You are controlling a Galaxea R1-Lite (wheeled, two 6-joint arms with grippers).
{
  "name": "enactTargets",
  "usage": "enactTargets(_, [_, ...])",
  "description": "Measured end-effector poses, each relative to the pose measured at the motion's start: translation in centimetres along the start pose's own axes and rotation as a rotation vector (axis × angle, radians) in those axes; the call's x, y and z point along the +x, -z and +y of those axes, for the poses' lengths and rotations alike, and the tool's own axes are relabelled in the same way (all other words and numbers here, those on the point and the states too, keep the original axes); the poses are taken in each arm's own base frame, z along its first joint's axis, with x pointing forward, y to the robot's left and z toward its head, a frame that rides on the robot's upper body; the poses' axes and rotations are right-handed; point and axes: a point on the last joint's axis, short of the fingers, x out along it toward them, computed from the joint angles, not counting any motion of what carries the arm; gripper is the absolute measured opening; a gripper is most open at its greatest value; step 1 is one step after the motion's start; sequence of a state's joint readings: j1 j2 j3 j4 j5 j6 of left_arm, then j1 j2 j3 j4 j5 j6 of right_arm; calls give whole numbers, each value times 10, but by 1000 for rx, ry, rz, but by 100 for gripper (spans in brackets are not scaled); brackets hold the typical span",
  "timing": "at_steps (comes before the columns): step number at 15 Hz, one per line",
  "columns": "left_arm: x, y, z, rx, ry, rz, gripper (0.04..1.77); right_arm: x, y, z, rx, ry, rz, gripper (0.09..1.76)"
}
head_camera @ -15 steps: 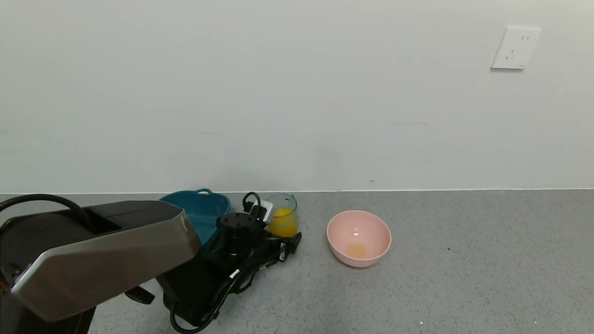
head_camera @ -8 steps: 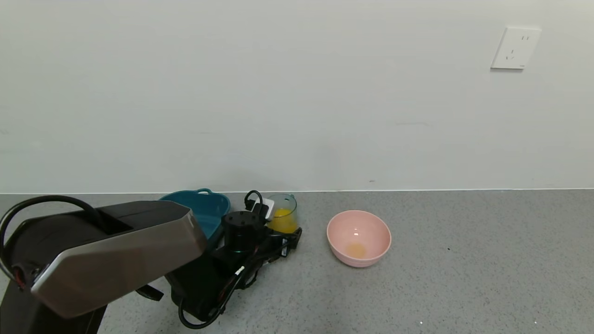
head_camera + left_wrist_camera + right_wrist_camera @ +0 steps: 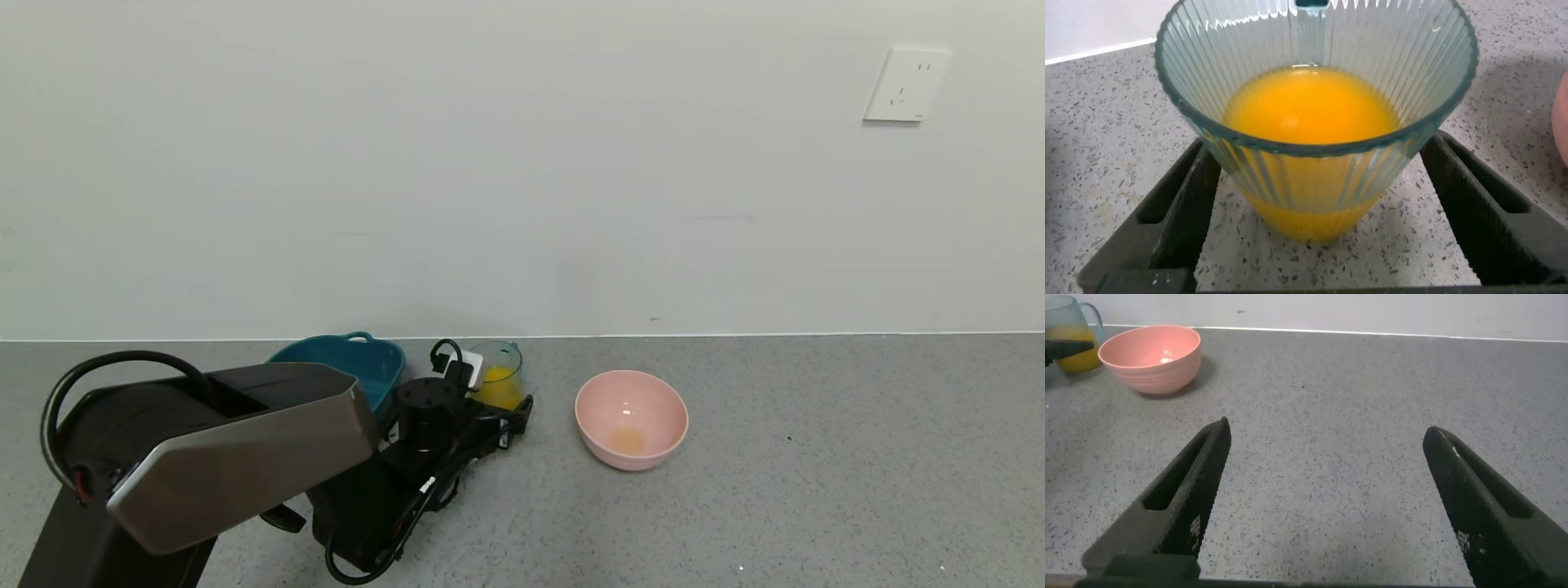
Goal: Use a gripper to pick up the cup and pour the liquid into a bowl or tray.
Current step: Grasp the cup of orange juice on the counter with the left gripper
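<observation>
The left gripper (image 3: 1315,204) is spread wide, one finger (image 3: 1180,204) on each side of the cup (image 3: 1316,106), not yet touching its ribbed wall. The cup stands upright on the counter (image 3: 816,457), set deep between the fingers. In the head view the left gripper (image 3: 508,410) lies low on the counter, its arm reaching forward from the near left. The cup (image 3: 498,374) is about half full of orange liquid (image 3: 1310,110). Just left of it sits the teal basin (image 3: 343,363); what it holds is hidden by the arm. The pink bowl (image 3: 631,419) stands to the cup's right, apart, with a small orange puddle in its bottom. The right gripper (image 3: 1331,498) hangs wide over bare counter, away from the rest.
</observation>
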State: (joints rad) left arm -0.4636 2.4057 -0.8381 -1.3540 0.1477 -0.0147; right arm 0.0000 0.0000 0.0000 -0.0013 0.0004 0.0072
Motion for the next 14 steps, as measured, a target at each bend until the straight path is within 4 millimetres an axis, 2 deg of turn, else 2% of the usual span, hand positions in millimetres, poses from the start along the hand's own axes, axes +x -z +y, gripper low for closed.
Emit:
enactTargets(12, [7, 6, 1, -10, -18, -43, 172, 0, 0, 0, 0, 0, 0, 171])
enactTargets(13, [8, 6, 1, -10, -18, -43, 166, 0, 0, 0, 0, 0, 0, 171])
enactTargets(14, [8, 7, 1, -8, -16, -41, 149, 0, 0, 0, 0, 0, 0, 171])
